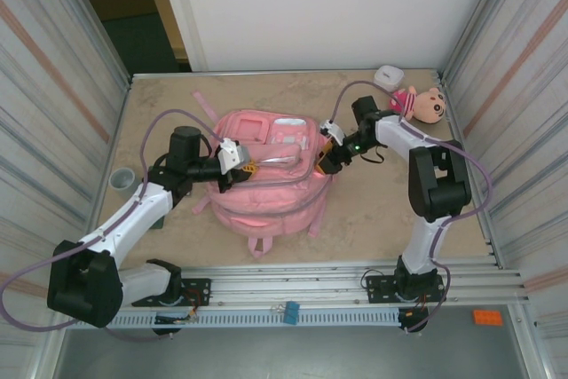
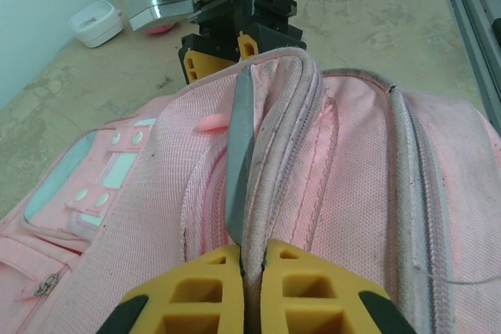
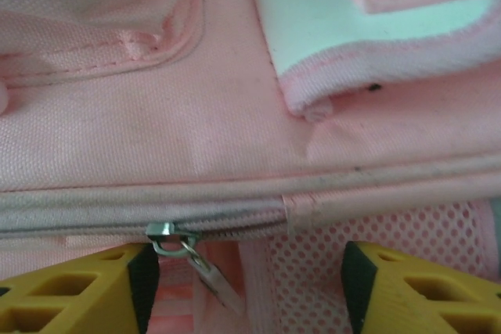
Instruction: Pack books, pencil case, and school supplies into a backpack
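Note:
The pink backpack (image 1: 266, 184) lies flat mid-table, front pockets up. My left gripper (image 2: 252, 260) is shut on the raised pale trim of the backpack's (image 2: 368, 193) opening, pinching the fabric edge between its yellow fingers. It comes in from the left (image 1: 241, 164). My right gripper (image 3: 246, 271) stands open at the bag's right side (image 1: 327, 153), its jaws on either side of the zipper pull. The metal zipper pull (image 3: 168, 232) hangs just inside its left finger, over pink mesh. The books, pencil case and school supplies are out of view.
A plush doll with a pink hat (image 1: 426, 104) and a small white box (image 1: 389, 75) sit at the back right corner. A grey ring (image 1: 122, 178) lies at the left edge. Ribbed walls close in both sides.

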`<action>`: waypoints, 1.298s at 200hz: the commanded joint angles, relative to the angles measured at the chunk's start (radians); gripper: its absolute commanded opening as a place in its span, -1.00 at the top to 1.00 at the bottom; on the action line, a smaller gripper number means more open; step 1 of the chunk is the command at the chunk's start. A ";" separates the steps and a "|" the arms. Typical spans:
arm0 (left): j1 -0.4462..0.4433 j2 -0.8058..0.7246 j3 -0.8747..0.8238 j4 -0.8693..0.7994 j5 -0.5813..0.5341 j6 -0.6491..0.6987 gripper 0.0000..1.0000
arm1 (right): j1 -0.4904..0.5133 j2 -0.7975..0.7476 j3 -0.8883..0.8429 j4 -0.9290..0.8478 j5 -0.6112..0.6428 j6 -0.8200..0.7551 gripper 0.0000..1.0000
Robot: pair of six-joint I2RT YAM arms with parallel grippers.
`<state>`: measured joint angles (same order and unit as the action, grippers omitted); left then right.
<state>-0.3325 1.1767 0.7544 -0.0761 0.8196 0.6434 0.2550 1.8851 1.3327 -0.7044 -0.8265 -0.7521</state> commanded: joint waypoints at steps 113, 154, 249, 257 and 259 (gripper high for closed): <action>-0.028 -0.029 0.002 0.081 -0.259 0.041 1.00 | -0.013 -0.188 -0.029 -0.011 -0.126 0.141 1.00; -0.090 -0.008 0.017 0.075 -0.410 0.036 1.00 | 0.028 -0.246 -0.027 -0.053 -0.082 0.265 1.00; -0.125 0.023 0.045 0.161 -0.533 -0.157 1.00 | 0.264 -0.507 -0.321 0.323 0.067 0.820 1.00; -0.138 0.023 0.045 0.172 -0.530 -0.161 1.00 | 0.280 -0.514 -0.346 0.379 0.106 0.869 0.99; -0.140 0.023 0.045 0.176 -0.529 -0.162 1.00 | 0.282 -0.517 -0.352 0.392 0.115 0.881 0.97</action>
<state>-0.4671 1.1927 0.7551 -0.0212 0.4084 0.5491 0.4828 1.4235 1.0389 -0.4911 -0.7582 -0.1028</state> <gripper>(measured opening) 0.070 0.050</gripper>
